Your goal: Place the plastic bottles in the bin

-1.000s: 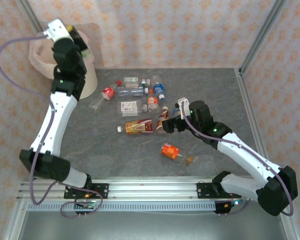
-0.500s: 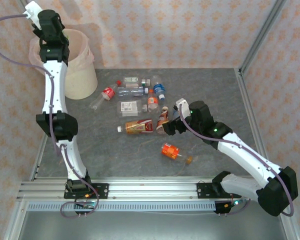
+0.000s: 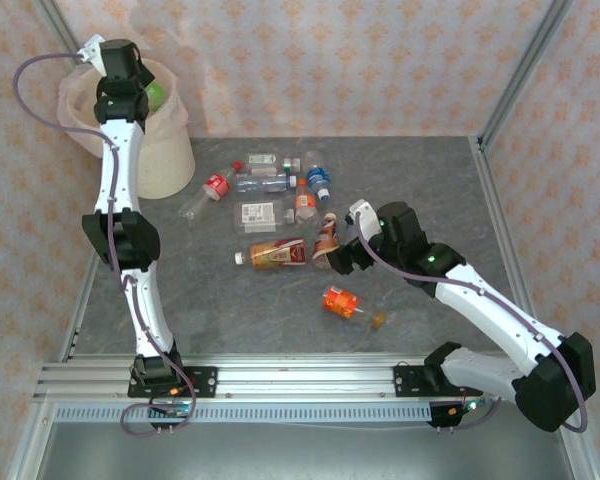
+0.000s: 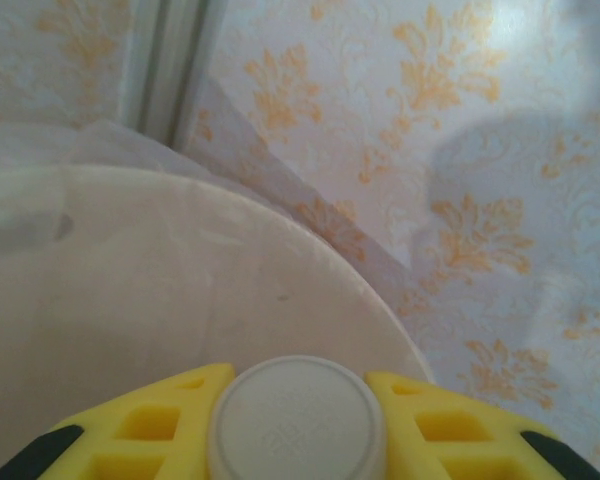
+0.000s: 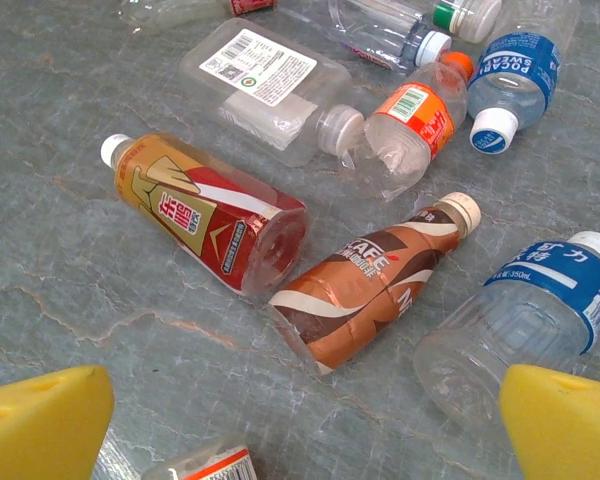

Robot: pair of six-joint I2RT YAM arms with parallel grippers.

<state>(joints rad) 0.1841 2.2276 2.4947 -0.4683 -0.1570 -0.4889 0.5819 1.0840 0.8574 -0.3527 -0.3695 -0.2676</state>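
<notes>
Plastic bottles (image 3: pixel 277 254) lie scattered about the middle of the bench (image 3: pixel 230 320), the nearest right beside the bin (image 3: pixel 168 160) at eleven o'clock. The left fingers (image 4: pixel 160 420) clasp a white-capped bottle (image 4: pixel 298 420) over the bin's mouth, seemingly placed to drop it in. The right fingers (image 5: pixel 40 420) spread wide above a brown coffee bottle (image 5: pixel 365 290), likely heading for the orange-labelled one nearer the front.

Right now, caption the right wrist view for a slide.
Open right tool above a brown coffee bottle lying between a red-labelled bottle and a blue-labelled bottle on the grey table.
</notes>
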